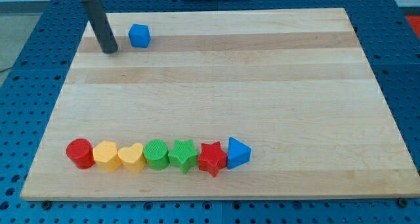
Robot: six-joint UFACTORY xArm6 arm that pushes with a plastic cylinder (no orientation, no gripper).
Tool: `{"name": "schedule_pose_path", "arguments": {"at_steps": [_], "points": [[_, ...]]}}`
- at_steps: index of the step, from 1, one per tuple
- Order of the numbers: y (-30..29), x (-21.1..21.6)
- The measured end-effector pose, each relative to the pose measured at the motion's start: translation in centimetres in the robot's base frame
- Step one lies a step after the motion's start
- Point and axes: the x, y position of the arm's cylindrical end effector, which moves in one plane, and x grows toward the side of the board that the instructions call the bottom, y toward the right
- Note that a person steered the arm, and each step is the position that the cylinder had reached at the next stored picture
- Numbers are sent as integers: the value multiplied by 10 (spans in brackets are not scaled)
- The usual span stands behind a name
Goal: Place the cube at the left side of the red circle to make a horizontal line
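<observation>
Up near the view's top left, the blue cube [139,35] sits on the table [262,86], with my tip [109,51] just beside it on its left, apart from it; I have no gripper, only the rod. Well apart, along the view's bottom, the red circle [80,152] heads a touching row: yellow block [105,155], yellow heart [132,157], green circle [157,154], green star [184,154], red star [212,158], blue triangle [238,152].

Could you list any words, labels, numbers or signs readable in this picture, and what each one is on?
None: no text shows on the wooden board, the blue cube, my tip just to the cube's left in the view, or the row of blocks from red circle to blue triangle.
</observation>
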Motion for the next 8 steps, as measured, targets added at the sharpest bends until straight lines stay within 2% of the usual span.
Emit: {"name": "schedule_pose_path", "arguments": {"at_steps": [1,2,3,4,5,6,7,8], "points": [[39,-35],[99,-39],[109,-15],[121,-31],[175,-38],[167,-12],[83,19],[38,61]]}}
